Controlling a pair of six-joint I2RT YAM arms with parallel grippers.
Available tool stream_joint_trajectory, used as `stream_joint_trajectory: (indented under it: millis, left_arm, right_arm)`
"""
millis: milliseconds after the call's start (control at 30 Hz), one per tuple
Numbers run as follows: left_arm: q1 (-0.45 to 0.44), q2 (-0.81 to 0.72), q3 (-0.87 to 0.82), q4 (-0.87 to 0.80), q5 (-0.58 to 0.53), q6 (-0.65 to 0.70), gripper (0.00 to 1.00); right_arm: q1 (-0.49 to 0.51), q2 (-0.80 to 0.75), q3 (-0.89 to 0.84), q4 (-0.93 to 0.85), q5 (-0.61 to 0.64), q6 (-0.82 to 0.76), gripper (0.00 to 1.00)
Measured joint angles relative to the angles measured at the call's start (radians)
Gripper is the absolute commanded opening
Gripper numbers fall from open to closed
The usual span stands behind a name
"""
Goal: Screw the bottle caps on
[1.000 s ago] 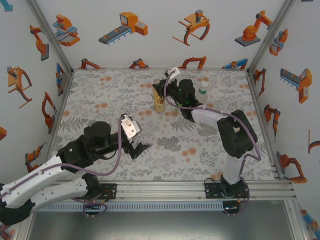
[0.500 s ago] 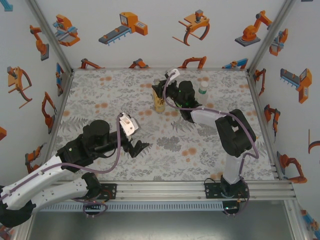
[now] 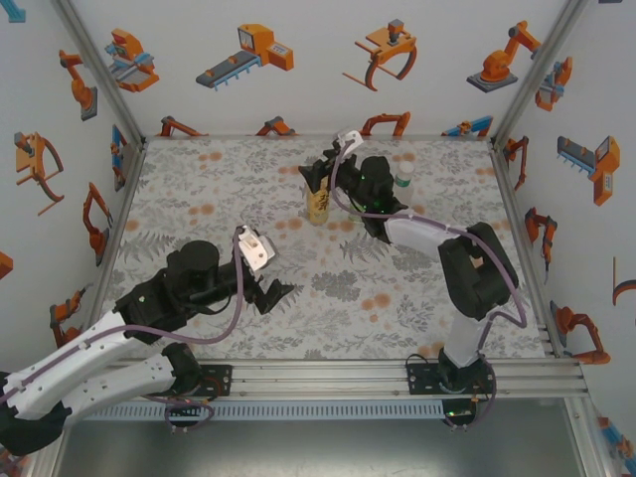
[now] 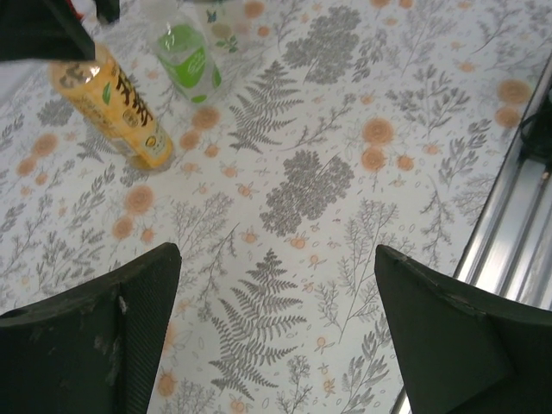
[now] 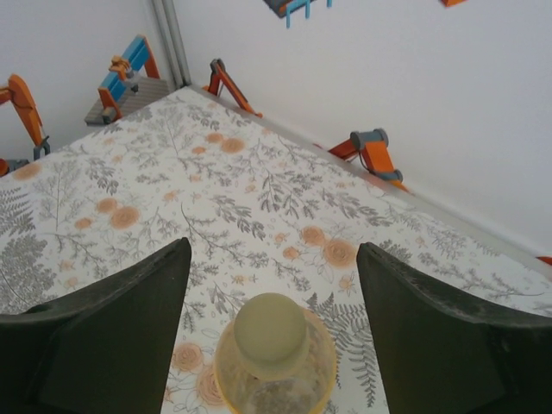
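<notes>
The amber bottle [image 3: 319, 206] with a yellow label stands upright at the back middle of the table. A greenish cap [image 5: 270, 328] sits on its neck. My right gripper [image 5: 273, 259] hangs over it, open, with one finger on each side of the cap and a gap to both. From above, the right gripper [image 3: 318, 177] is just behind the bottle's top. A clear bottle with a green label [image 3: 403, 180] stands to its right. High over the near middle of the table, my left gripper [image 3: 274, 294] is open and holds nothing. The left wrist view shows the amber bottle [image 4: 116, 108] and the green-label bottle [image 4: 190, 60] far ahead.
The floral table cover [image 3: 229, 199] is bare on the left and in the middle. White walls with robot stickers close off three sides. An aluminium rail [image 3: 397, 376] runs along the near edge, and it also shows as the rail [image 4: 509, 241] beside the left gripper.
My right gripper has opened, and its fingers have come off the cap on the amber bottle. The left gripper has shifted slightly.
</notes>
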Motion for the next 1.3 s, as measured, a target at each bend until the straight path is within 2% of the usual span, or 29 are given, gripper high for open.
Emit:
stream_joint_trajectory:
  millis: [33,100,167,200,233,433,600,833,1067,1300]
  left_arm:
    - [0.005,0.0,-0.012,0.0,-0.016,0.001,0.98]
    - [0.016,0.005,-0.031,0.002,-0.055,-0.001,0.97]
    - [0.028,0.011,-0.049,0.01,-0.104,-0.002,0.97]
    - [0.034,0.014,-0.056,0.014,-0.128,-0.002,0.97]
    - [0.041,0.018,-0.064,0.019,-0.156,-0.003,0.97]
    - [0.114,0.046,-0.11,0.076,-0.284,-0.017,0.97]
    - [0.254,0.089,-0.133,0.112,-0.369,-0.068,0.97]
    - [0.444,0.178,-0.19,0.204,-0.435,-0.088,0.97]
    - [0.617,0.263,-0.301,0.391,-0.422,-0.085,0.97]
    - [0.764,0.408,-0.394,0.629,-0.319,-0.085,0.97]
  right_arm:
    - [-0.001,-0.024,0.0,-0.013,0.0,-0.003,0.77]
    - [-0.004,-0.076,-0.008,-0.031,0.002,-0.011,0.81]
    - [-0.01,-0.15,-0.034,-0.052,0.005,-0.023,0.89]
    - [-0.013,-0.179,-0.045,-0.063,0.008,-0.027,0.97]
    - [-0.017,-0.217,-0.062,-0.079,0.012,-0.032,0.99]
    - [-0.069,-0.435,-0.192,-0.208,0.042,-0.061,0.99]
    - [-0.147,-0.624,-0.307,-0.394,0.088,-0.105,0.99]
    - [-0.322,-0.823,-0.471,-0.61,0.151,-0.135,0.99]
    - [-0.467,-0.838,-0.647,-0.656,0.188,-0.134,0.99]
    - [-0.565,-0.738,-0.807,-0.507,0.203,-0.097,0.99]
